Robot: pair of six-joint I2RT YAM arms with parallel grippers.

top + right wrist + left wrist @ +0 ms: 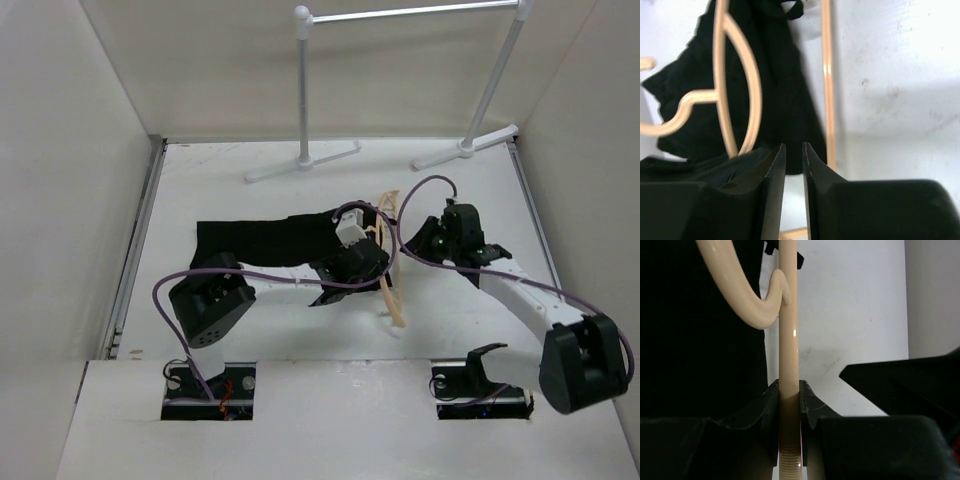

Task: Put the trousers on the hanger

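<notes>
The tan wooden hanger (pixel 392 275) is held up over the table's middle, beside the right end of the black trousers (pixel 255 240), which are spread flat to the left. My left gripper (pixel 382 258) is shut on the hanger. In the left wrist view its jaws (pixel 789 392) clamp the straight bar (pixel 788 330), with the curved arm (pixel 740 295) and the trousers (pixel 695 350) beyond. My right gripper (pixel 422 240) is just right of the hanger. In the right wrist view it (pixel 793 152) is nearly closed with a narrow gap and holds nothing, facing the hanger (pixel 827 80) and the trousers (pixel 780 85).
A grey metal rail (pixel 410 12) on white posts and feet (pixel 302 165) stands at the back of the table. White walls enclose the left, back and right sides. Purple cables loop over both arms.
</notes>
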